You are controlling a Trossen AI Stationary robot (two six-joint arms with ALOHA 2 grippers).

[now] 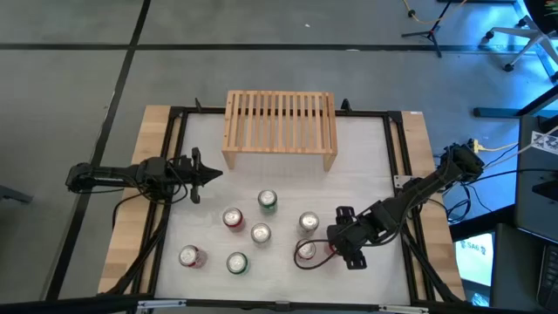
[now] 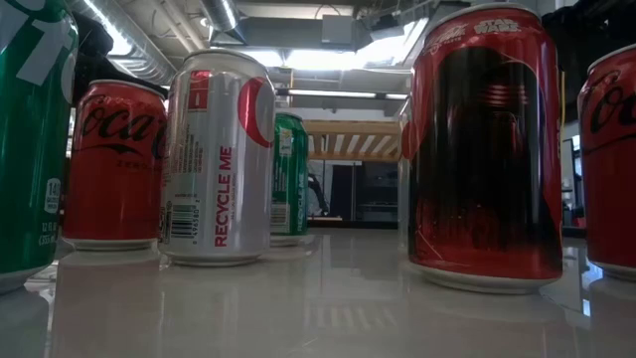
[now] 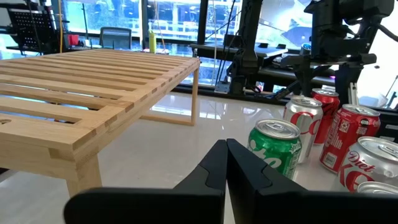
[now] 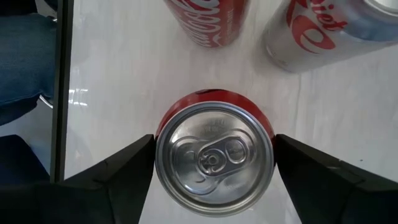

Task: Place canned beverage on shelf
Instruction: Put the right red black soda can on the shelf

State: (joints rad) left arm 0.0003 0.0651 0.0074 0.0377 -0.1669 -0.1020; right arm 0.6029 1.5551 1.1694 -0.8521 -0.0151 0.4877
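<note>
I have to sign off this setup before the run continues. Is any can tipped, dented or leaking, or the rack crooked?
Nothing stands out. All eight cans stand upright on the white table, no spill; the shelf sits square and bare. The right gripper straddles a red can.

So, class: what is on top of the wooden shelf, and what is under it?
Nothing rests on the shelf: its slats are bare, and all the cans stand on the table in front. Underneath, only part shows, with no object there; the rest is covered.

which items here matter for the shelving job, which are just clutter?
In play: red can between the right pincer fingers; shelf, nothing on it.

Lying about: seven other cans, e.g. green can; left pincer shut, waiting left of the shelf.
</note>
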